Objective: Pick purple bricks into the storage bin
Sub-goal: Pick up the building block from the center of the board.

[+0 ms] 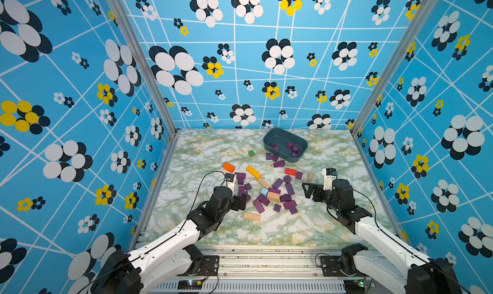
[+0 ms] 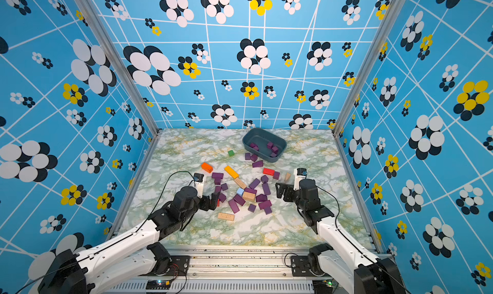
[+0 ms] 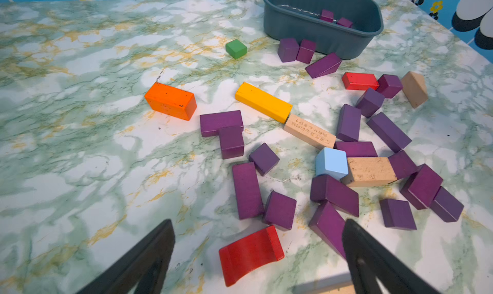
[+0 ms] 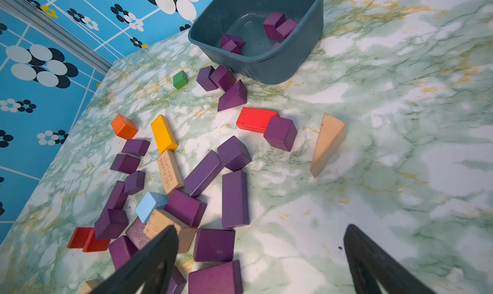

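Beside the purple bricks (image 1: 289, 189), left end effector (image 1: 241, 200), right end effector (image 1: 306, 190), both low, spread, empty.

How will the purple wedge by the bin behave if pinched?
The purple wedge looks like solid matte wood: probably rigid, light. Its sloped face could slip from a pinch; the flat triangular ends seem safer. Flat-sided, it should not roll.
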`<action>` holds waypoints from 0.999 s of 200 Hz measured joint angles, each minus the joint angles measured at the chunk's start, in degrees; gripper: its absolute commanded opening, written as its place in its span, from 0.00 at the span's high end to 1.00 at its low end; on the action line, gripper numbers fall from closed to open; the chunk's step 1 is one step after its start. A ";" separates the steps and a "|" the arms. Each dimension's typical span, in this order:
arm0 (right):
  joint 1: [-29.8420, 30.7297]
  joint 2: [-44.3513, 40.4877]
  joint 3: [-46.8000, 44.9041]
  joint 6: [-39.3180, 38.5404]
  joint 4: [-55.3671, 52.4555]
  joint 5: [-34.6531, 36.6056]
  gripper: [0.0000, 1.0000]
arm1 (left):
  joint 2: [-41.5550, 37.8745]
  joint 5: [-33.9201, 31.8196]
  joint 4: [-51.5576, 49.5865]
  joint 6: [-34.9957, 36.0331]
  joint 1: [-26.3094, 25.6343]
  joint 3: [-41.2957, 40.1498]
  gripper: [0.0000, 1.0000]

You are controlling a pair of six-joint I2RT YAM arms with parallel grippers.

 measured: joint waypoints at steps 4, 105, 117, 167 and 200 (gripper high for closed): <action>0.00 0.13 0.00 0.13 0.04 -0.02 0.01 | -0.02 -0.26 -0.44 -0.09 0.00 0.09 0.00; 0.00 0.46 -1.31 2.08 1.51 0.00 0.01 | -0.44 -1.38 -11.47 -5.31 3.85 0.74 0.01; 0.00 0.46 -1.51 2.25 1.51 0.00 0.01 | -0.44 -1.38 -12.33 -5.79 4.24 0.74 0.00; 0.00 0.46 -1.73 2.73 1.79 0.00 0.01 | 2.89 0.61 -13.86 -6.95 7.32 1.92 0.01; 0.00 0.52 -2.25 2.91 2.40 0.02 0.01 | 4.70 2.34 -13.99 -7.08 8.11 2.32 0.00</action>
